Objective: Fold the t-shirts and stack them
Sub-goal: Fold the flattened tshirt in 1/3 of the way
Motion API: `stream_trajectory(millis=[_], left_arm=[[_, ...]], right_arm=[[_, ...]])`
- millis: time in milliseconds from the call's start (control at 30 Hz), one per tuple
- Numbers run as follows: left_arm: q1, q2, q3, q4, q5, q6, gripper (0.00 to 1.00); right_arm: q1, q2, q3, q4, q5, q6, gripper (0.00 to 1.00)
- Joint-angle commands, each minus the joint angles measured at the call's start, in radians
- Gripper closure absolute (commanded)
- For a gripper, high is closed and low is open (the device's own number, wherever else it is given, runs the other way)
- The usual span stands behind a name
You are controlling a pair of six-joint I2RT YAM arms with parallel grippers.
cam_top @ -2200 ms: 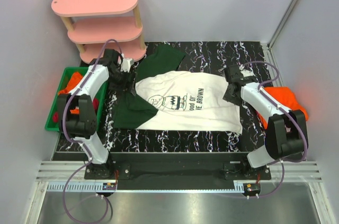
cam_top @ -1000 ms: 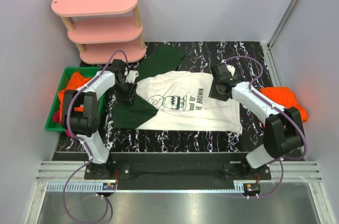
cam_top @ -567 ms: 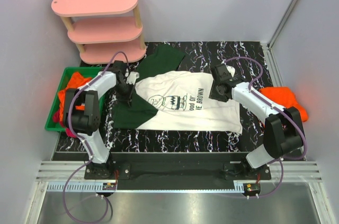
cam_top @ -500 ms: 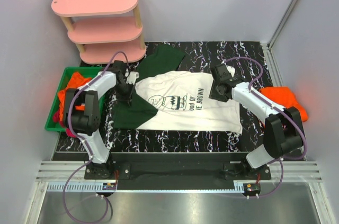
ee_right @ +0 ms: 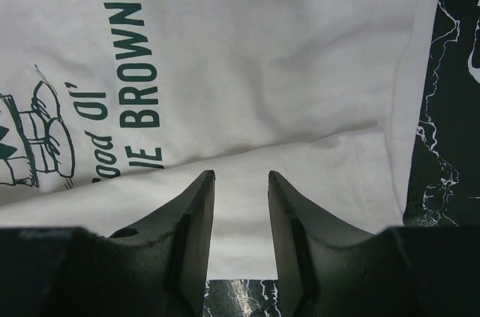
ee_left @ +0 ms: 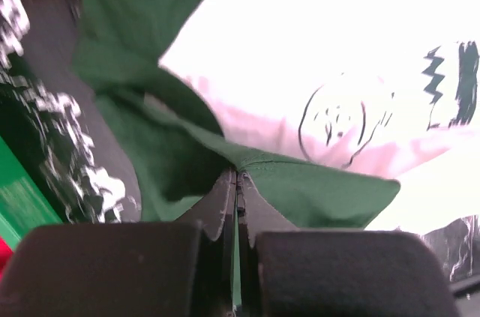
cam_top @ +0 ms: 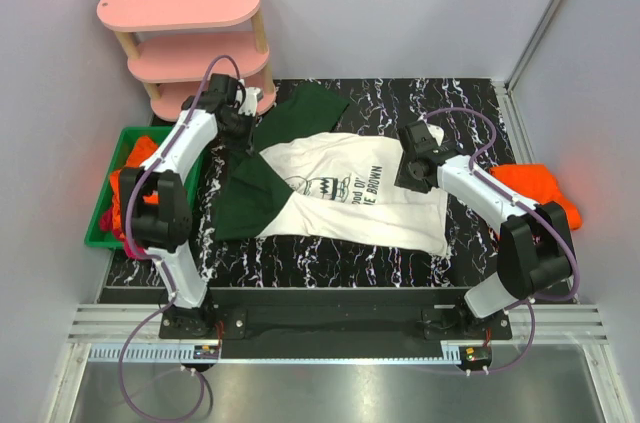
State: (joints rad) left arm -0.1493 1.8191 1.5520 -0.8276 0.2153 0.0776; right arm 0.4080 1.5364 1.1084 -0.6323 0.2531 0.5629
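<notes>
A white t-shirt (cam_top: pixel 360 193) with dark green sleeves and a cartoon print lies spread on the black marbled table (cam_top: pixel 440 103). My left gripper (cam_top: pixel 243 126) is raised near the shirt's left shoulder and shut on a fold of green sleeve cloth (ee_left: pixel 300 189), which it holds up off the table. In the left wrist view that gripper (ee_left: pixel 237 176) pinches the green cloth between closed fingers. My right gripper (cam_top: pixel 412 175) hovers open over the shirt's right part. Its fingers (ee_right: pixel 196 204) straddle bare white cloth (ee_right: pixel 247 70), and the right gripper (ee_right: pixel 240 176) holds nothing.
An orange t-shirt (cam_top: pixel 535 188) lies folded at the table's right edge. A green bin (cam_top: pixel 100 233) with orange and magenta cloth stands left of the table. A pink three-tier shelf (cam_top: pixel 185 38) stands at the back left, close behind my left arm.
My left gripper has shut on the green sleeve cloth and lifted it back towards the shelf, pulling the shirt's left side up and skewing it. The right arm has moved left over the shirt.
</notes>
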Motion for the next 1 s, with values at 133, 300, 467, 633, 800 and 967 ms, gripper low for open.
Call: stream_trajectory(millis=[133, 300, 467, 633, 800, 967], left_arm=[[-0.076, 0.178, 0.141, 0.013, -0.037, -0.007, 1.00], [-0.128, 0.253, 0.206, 0.015, -0.057, 0.001, 1.00], [-0.160, 0.319, 0.321, 0.012, -0.076, 0.008, 1.00], [-0.174, 0.384, 0.376, 0.005, -0.088, 0.016, 1.00], [-0.174, 0.419, 0.375, 0.001, -0.099, 0.011, 0.86], [-0.174, 0.378, 0.332, 0.010, -0.129, 0.013, 0.20]], right_arm=[[0.005, -0.012, -0.028, 0.014, 0.040, 0.000, 0.58], [0.005, -0.016, -0.048, 0.014, 0.043, -0.003, 0.58], [0.005, -0.019, -0.068, 0.013, 0.040, 0.003, 0.58], [0.005, -0.027, -0.084, 0.014, 0.041, 0.006, 0.58], [0.003, -0.036, -0.101, 0.013, 0.043, 0.008, 0.58], [0.005, -0.033, -0.105, 0.014, 0.038, 0.009, 0.58]])
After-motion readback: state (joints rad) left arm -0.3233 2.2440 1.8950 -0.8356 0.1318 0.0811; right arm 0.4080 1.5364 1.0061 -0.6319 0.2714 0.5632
